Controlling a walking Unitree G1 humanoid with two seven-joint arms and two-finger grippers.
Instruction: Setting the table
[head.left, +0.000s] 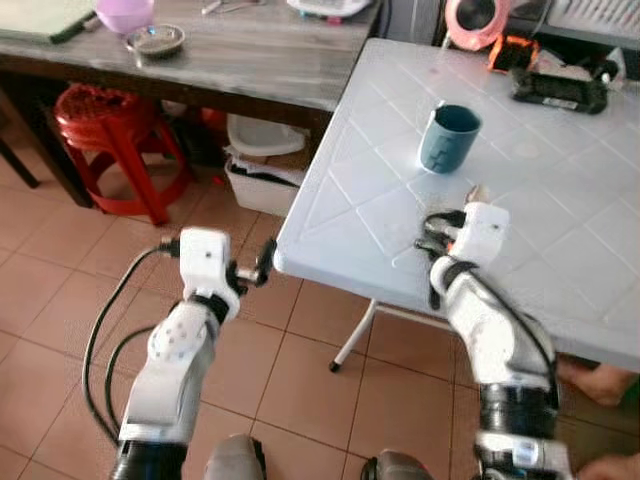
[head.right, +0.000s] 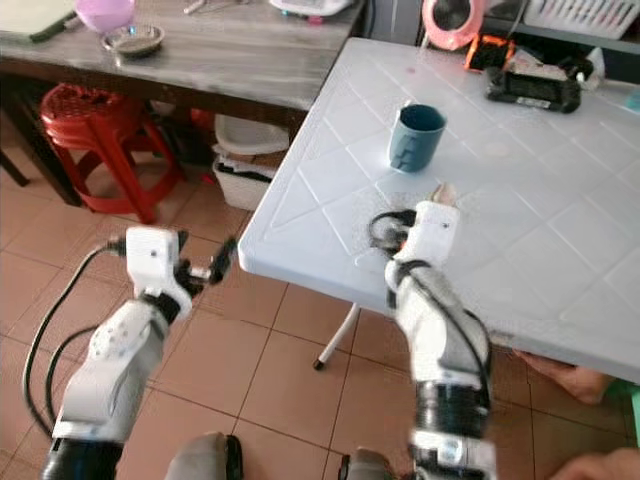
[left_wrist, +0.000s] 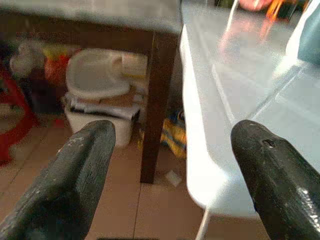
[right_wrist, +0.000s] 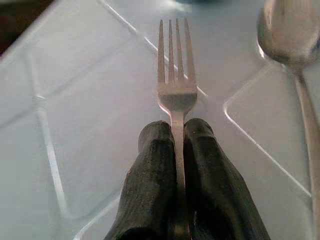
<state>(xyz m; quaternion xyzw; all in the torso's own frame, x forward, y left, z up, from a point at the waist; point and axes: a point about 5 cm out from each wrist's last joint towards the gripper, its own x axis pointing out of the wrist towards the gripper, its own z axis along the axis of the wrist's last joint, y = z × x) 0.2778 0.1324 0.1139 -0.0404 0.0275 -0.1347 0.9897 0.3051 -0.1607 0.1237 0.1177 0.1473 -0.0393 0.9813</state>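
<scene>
You've got the white plastic table (head.left: 560, 250) in front of you, its top moulded in a shallow diamond grid, glossy and slick. The teal mug (head.left: 449, 138) stands upright ahead of your right arm, smooth-walled, handle facing the left edge.

Your right gripper (right_wrist: 176, 145) is over the tabletop near the front edge, fingers pinched tight on the neck of a steel fork (right_wrist: 174, 75), tines pointing toward the mug. A spoon (right_wrist: 290, 40) lies just beside it on the table, bowl the same way.

Lower the fork flat and parallel to the spoon, apart from it. That thin polished metal could skate on this plastic, so I'd let go only once it rests.

Your left gripper (left_wrist: 170, 165) hovers off the table's corner above the tiled floor, fingers spread wide, holding nothing.
</scene>
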